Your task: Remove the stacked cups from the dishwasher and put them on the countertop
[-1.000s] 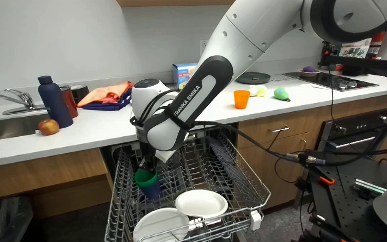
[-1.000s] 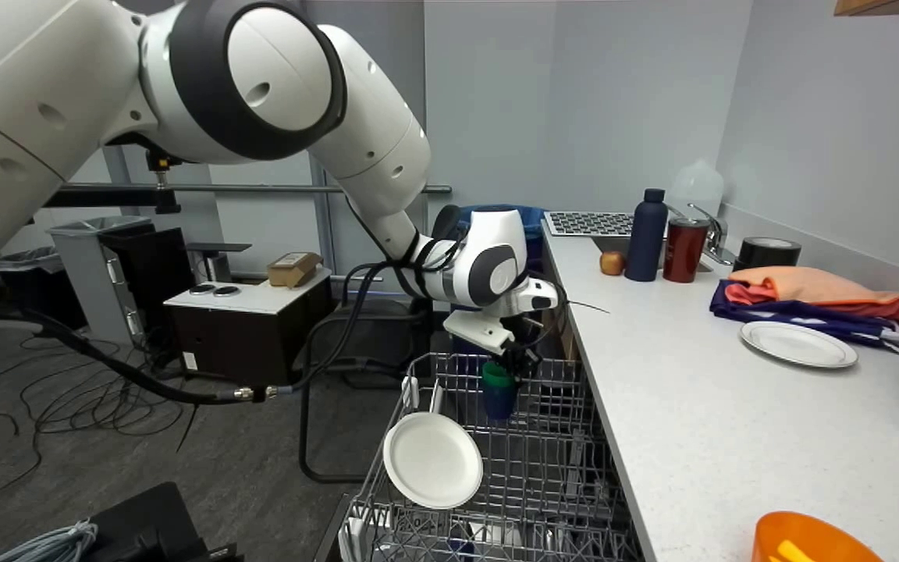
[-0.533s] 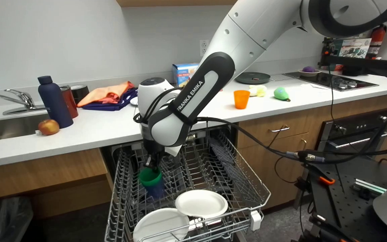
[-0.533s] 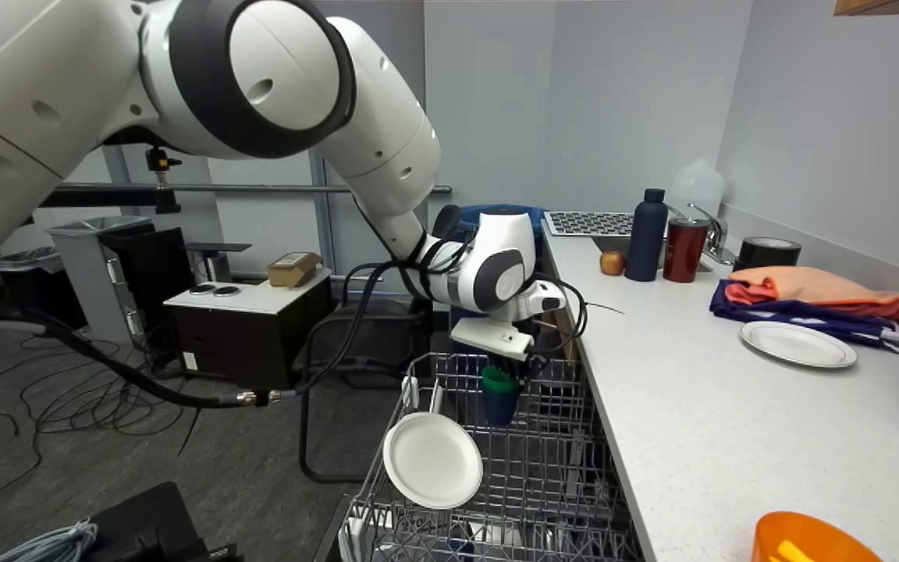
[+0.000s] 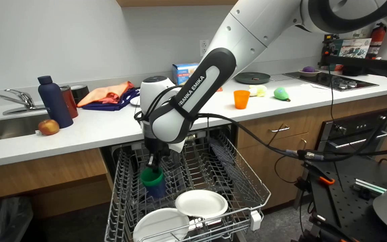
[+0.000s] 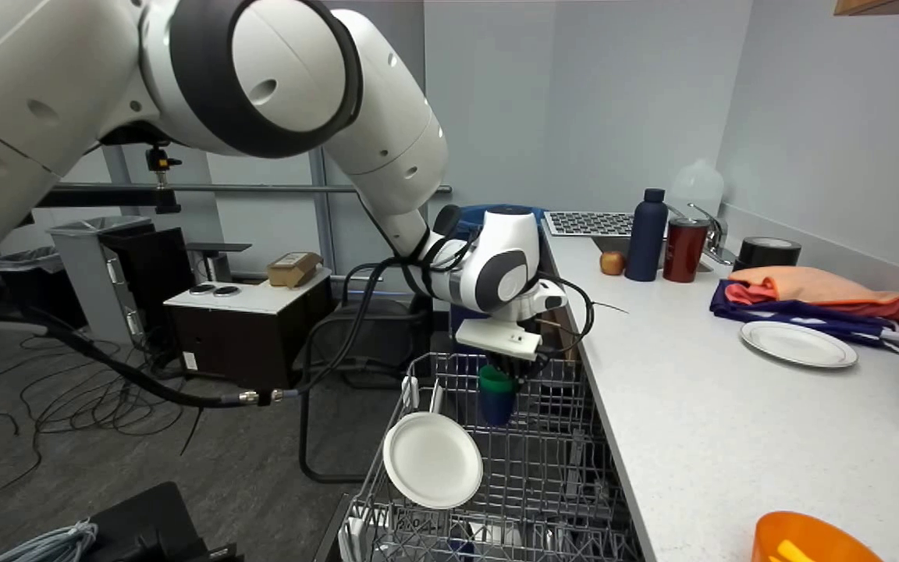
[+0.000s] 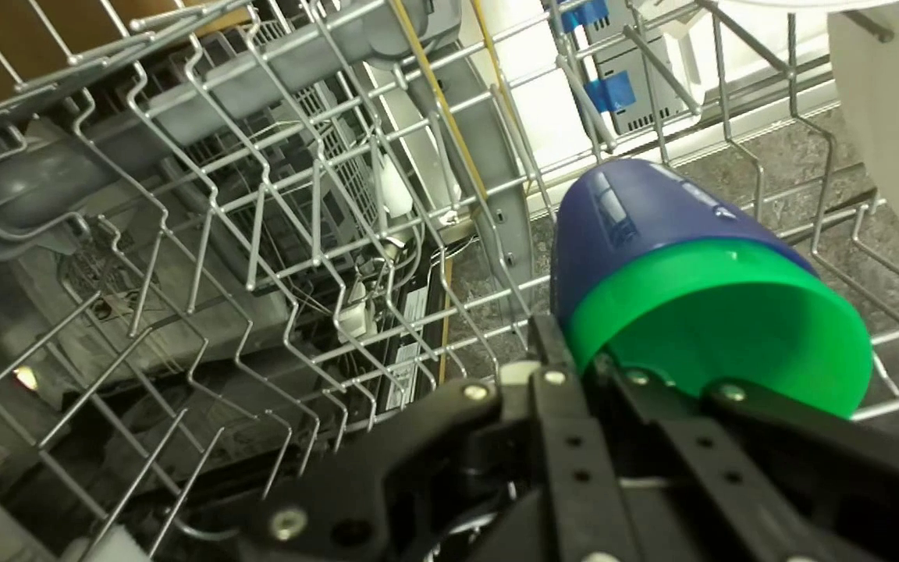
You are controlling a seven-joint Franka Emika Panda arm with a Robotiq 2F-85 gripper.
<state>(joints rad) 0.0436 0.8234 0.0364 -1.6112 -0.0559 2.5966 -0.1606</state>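
The stacked cups (image 5: 154, 184), a green cup nested in a dark blue one, stand tilted in the dishwasher's pulled-out wire rack (image 5: 193, 171). They show in both exterior views (image 6: 498, 398) and large in the wrist view (image 7: 668, 226). My gripper (image 7: 574, 347) reaches down over the near side of the rim. One finger is outside the wall and one inside the green cup, shut on the rim. In an exterior view the gripper (image 5: 153, 163) points down into the rack. Whether the cups' base touches the rack is unclear. The white countertop (image 6: 730, 421) runs beside and above the rack.
White plates (image 5: 201, 203) lie in the front of the rack. On the counter are an orange cup (image 5: 241, 99), a dark blue bottle (image 5: 55, 102), an apple (image 5: 48, 127), folded cloths (image 6: 816, 300) and a white plate (image 6: 799, 344). Cables hang from the arm.
My gripper and the stacked cups have shifted together a little to the right in an exterior view. Most of this motion is in the earlier half second. The plates and rack have not moved.
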